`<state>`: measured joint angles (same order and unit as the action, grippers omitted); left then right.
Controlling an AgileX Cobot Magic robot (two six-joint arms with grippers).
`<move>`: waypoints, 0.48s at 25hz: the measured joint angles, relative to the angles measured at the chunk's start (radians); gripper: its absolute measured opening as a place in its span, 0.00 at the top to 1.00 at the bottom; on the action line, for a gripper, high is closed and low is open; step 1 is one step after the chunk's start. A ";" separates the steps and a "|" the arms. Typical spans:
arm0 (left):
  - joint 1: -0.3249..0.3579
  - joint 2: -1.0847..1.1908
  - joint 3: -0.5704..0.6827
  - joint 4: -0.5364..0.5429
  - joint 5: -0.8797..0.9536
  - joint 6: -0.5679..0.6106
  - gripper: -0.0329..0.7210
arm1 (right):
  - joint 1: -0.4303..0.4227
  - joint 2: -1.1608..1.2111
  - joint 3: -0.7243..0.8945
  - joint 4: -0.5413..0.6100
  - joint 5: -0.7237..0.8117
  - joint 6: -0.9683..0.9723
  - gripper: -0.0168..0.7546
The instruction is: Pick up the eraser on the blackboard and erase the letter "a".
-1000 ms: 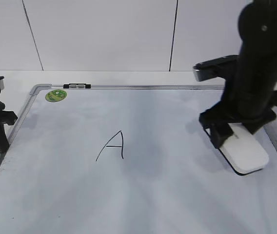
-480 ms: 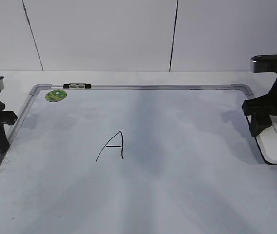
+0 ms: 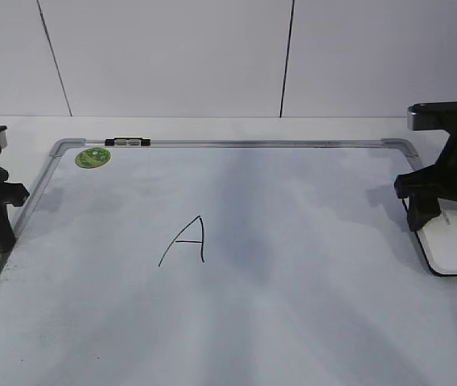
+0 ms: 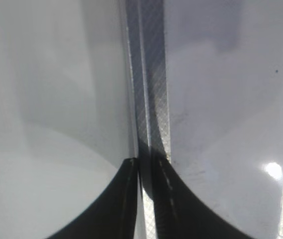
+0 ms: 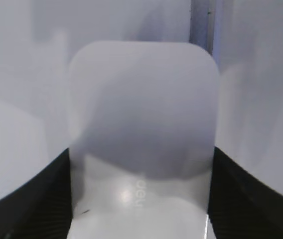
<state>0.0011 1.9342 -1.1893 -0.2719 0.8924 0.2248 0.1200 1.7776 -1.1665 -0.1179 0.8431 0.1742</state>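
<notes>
right fingers (image 5: 139, 199) clamped on eraser (image 3: 456, 245) at blackboard (image 3: 293, 322) edge; left fingers (image 4: 144, 199) together

1. The eraser (image 5: 141, 134) fills the centre of the view, its white rounded top facing the camera.
2. The right gripper (image 5: 140, 199) straddles the eraser; one dark finger (image 5: 42, 199) lies against its left side, the other against its right side.
3. The blackboard (image 5: 22, 74) surface lies beneath.
4. A grey frame strip (image 5: 202, 22) runs right of centre.
</notes>
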 joint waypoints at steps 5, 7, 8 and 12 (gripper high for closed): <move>0.000 0.000 0.000 0.000 0.000 0.000 0.85 | 0.000 0.001 0.000 -0.009 -0.002 0.000 0.24; 0.000 0.000 0.000 0.000 0.000 0.000 0.85 | 0.000 0.002 0.000 -0.009 -0.004 0.002 0.24; 0.000 0.000 0.000 0.000 0.000 0.000 0.85 | 0.000 0.002 0.000 -0.009 -0.006 0.002 0.24; 0.000 0.000 0.000 0.000 0.000 0.000 0.85 | 0.000 0.006 0.000 -0.014 -0.026 0.002 0.24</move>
<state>0.0011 1.9342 -1.1893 -0.2719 0.8924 0.2248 0.1200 1.7840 -1.1665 -0.1314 0.8168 0.1765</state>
